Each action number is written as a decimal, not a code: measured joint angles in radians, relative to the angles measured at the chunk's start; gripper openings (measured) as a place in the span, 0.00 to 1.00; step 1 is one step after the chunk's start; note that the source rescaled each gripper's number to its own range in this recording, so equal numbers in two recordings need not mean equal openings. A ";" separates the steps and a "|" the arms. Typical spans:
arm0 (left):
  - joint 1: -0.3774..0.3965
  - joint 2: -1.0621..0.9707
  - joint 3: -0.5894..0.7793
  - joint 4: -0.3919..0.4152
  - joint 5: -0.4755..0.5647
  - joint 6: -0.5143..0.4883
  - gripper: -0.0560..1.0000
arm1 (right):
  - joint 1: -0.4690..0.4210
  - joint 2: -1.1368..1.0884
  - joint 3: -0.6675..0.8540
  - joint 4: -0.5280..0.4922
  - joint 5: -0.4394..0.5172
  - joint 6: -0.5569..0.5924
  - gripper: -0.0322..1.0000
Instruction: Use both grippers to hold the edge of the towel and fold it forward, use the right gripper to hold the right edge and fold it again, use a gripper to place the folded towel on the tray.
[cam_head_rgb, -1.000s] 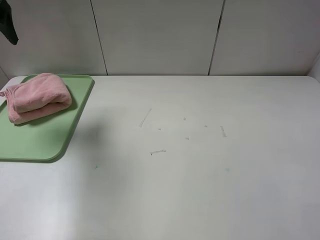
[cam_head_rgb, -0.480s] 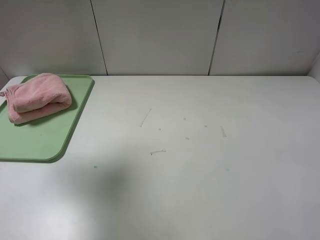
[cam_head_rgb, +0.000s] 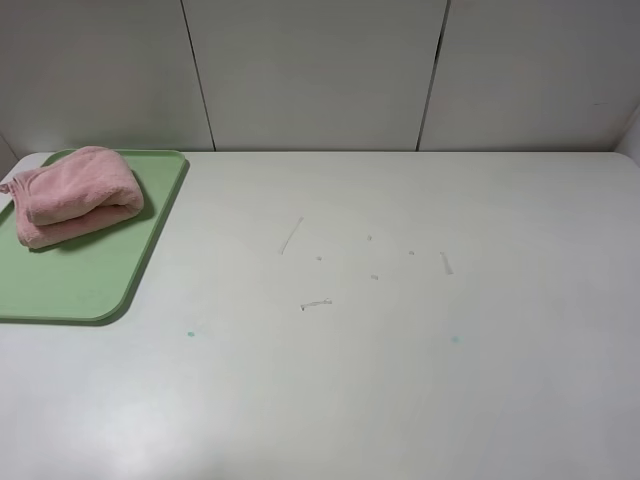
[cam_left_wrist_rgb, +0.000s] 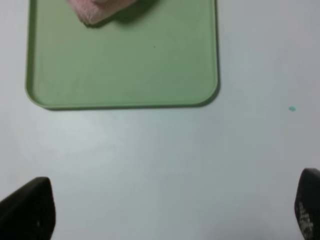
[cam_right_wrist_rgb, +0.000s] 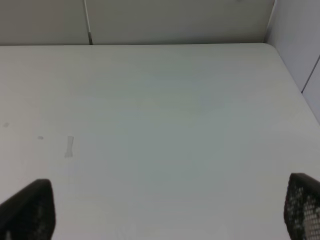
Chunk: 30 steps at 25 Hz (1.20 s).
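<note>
The left wrist view's edge cuts off most of the towel (cam_left_wrist_rgb: 97, 9) ahead of the left gripper (cam_left_wrist_rgb: 172, 212); both grippers show fingertips only, and the right gripper (cam_right_wrist_rgb: 170, 210) likewise.

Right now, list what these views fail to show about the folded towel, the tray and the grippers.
- Pink towel: left wrist view cuts off all but a corner.
- Green tray: its left side runs off the exterior high view.
- Left gripper and right gripper: only the fingertips show, in the wrist views; absent from the exterior high view.
</note>
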 joint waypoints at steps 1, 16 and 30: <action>0.000 -0.064 0.027 0.000 0.000 0.000 0.95 | 0.000 0.000 0.000 0.000 0.000 0.000 1.00; 0.000 -0.465 0.150 -0.028 0.001 0.001 1.00 | 0.000 0.000 0.000 0.000 0.000 0.000 1.00; -0.017 -0.615 0.376 -0.049 -0.125 0.006 1.00 | 0.000 0.000 0.000 0.000 0.000 0.000 1.00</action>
